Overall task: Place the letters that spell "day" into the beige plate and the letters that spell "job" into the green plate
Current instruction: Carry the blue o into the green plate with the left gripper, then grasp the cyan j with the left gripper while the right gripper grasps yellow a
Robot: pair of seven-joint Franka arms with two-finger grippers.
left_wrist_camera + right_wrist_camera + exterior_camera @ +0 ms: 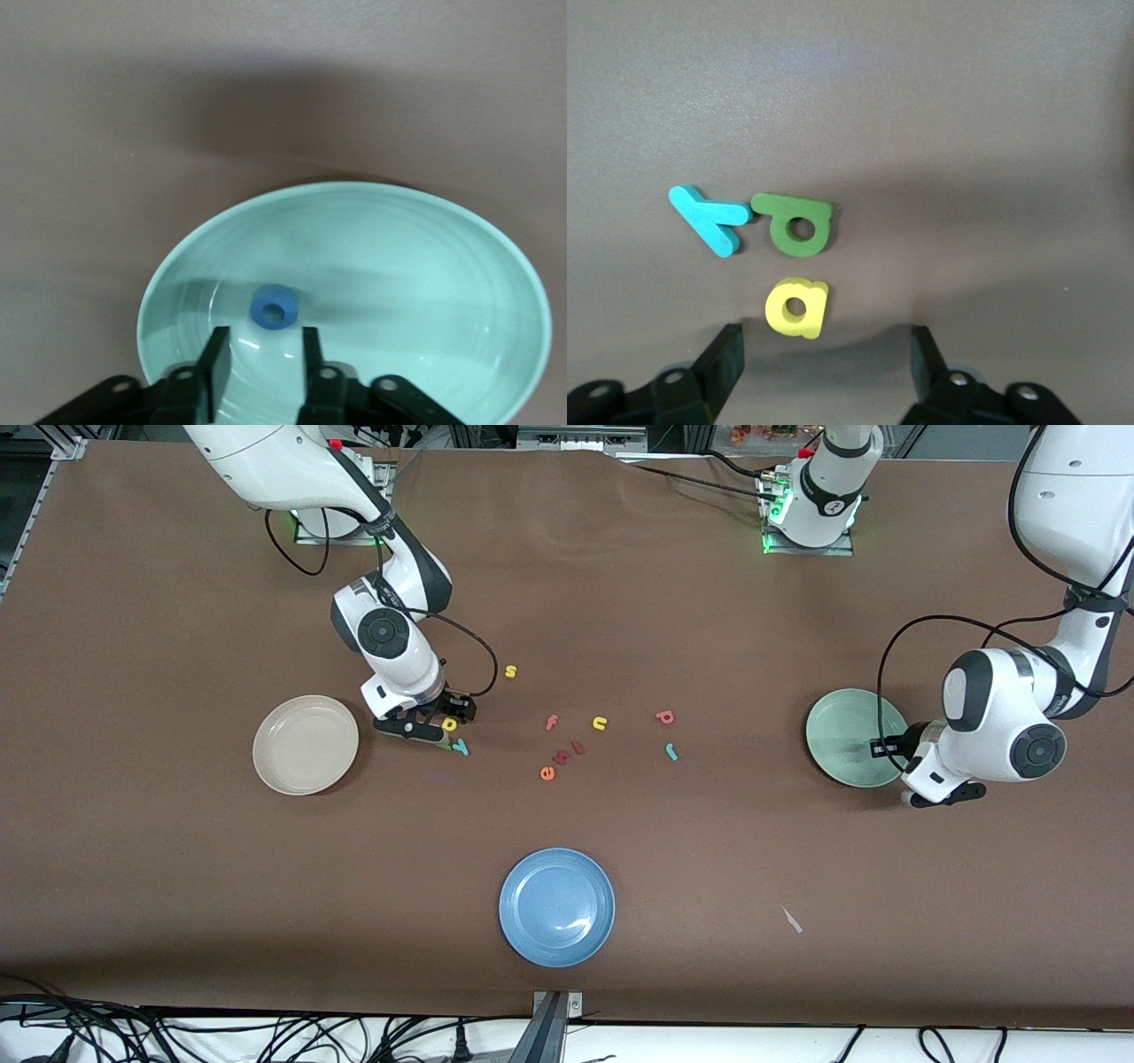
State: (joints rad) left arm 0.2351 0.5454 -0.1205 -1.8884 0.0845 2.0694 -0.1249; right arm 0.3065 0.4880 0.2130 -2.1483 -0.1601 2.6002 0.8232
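My right gripper [438, 723] [826, 341] hangs open low over the table beside the beige plate [306, 746]. The yellow a [449, 724] [797, 307] lies flat just off its fingertips, touched by neither. Close by lie the green d [796, 225] and the teal y [461, 747] [709, 217]. My left gripper [886, 747] [264, 336] is open over the green plate [846, 735] [425, 266]. The blue o [274, 307] lies loose in that plate, just past the fingertips. The teal j [671, 752] and the pinkish-red b [664, 716] rest on the table mid-way between the arms.
A yellow s [510, 671], pink f [551, 723], yellow u [600, 724] and orange e [547, 773] lie scattered mid-table, with two small red letters [578, 747] beside them. A blue plate [556, 906] sits nearer the front camera. A white scrap [791, 919] lies toward the left arm's end.
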